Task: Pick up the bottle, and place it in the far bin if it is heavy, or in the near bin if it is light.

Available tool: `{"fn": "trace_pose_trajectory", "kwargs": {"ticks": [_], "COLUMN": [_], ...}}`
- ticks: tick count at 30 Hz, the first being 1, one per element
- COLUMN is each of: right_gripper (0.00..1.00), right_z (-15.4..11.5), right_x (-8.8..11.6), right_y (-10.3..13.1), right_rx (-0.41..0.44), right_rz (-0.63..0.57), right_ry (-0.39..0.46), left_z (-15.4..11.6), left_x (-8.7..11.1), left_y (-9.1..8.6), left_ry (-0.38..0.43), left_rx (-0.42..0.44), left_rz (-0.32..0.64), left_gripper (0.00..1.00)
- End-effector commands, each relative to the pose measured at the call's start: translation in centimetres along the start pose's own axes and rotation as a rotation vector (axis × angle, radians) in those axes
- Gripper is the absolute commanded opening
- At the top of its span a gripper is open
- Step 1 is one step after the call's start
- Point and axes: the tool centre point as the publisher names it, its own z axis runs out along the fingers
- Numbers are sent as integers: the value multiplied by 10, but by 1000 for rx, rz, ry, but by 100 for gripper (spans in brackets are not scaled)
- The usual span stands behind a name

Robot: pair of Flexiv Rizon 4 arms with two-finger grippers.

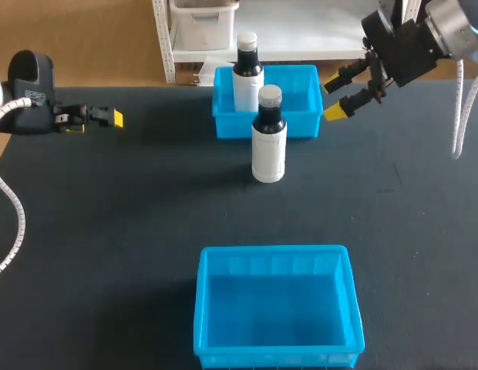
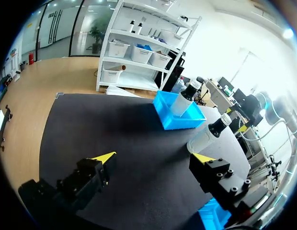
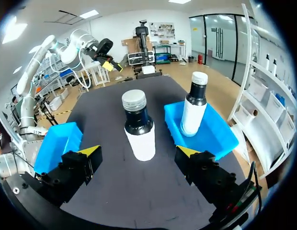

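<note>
A white bottle with a dark neck and grey cap (image 1: 268, 137) stands upright on the black table just in front of the far blue bin (image 1: 304, 116). A second, similar bottle (image 1: 247, 73) stands inside that bin. My right gripper (image 1: 338, 94) hangs open beside the far bin's right corner, apart from both bottles. In the right wrist view the table bottle (image 3: 139, 127) stands ahead of the open gripper (image 3: 139, 152), in line with the gap and untouched. My left gripper (image 1: 108, 117) is open at the far left, holding nothing (image 2: 153, 158).
The near blue bin (image 1: 277, 308) sits at the front middle of the table with nothing in it. The dark table (image 1: 116, 223) lies bare on both sides of the bins. The table's back edge runs just behind the far bin.
</note>
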Motion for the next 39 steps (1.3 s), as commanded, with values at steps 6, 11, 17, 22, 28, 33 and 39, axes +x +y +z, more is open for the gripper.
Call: {"fn": "trace_pose_trajectory", "kwargs": {"ticks": [6,11,17,22,28,33,39], "right_gripper": [100,100,100,100,100,100,100], "right_z": [-1,-1,5,10,16,19,29], "right_x": [1,1,3,-3,-8,-15,-23], "right_y": [6,6,-4,-6,-8,-9,-3], "right_rx": [280,280,194,145,84,61,49], "right_rz": [0,0,-107,-138,-127,-129,-140], "right_ry": [0,0,-43,-79,-106,-87,-72], "left_z": [0,0,0,0,0,0,0], "left_x": [0,0,0,0,0,0,0], "left_y": [0,0,0,0,0,0,0], "left_ry": [0,0,0,0,0,0,0], "left_rx": [0,0,0,0,0,0,0], "left_rz": [0,0,0,0,0,0,0], "left_gripper": [100,100,100,100,100,100,100]}}
